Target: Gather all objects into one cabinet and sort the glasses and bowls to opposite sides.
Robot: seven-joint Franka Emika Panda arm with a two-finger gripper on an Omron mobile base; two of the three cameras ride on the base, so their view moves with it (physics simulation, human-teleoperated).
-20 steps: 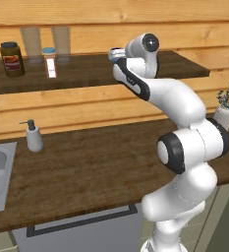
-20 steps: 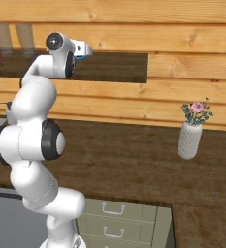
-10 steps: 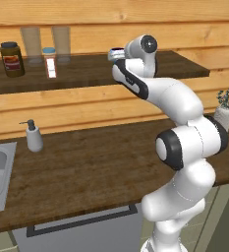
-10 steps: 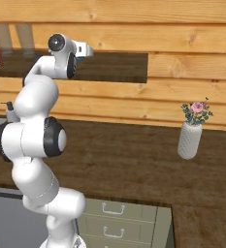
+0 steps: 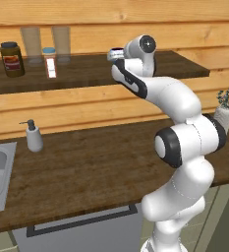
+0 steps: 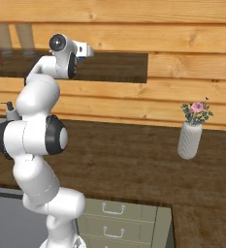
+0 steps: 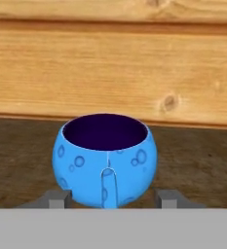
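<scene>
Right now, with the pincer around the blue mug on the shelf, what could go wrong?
1. The blue mug is round and shiny, and the fingertips sit low on its sides; it could slip upward or pop out as the pincer closes.
2. The mug stands close to the wooden wall; a push forward might knock it against the boards.
3. Lifting out from the shelf, a weak grip could drop it onto the counter below.

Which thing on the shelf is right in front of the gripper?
The shiny blue mug. It sits between the gripper fingertips in the hand view, while the brown jar, the small white bottle and two tall glasses stand far along the shelf.
</scene>
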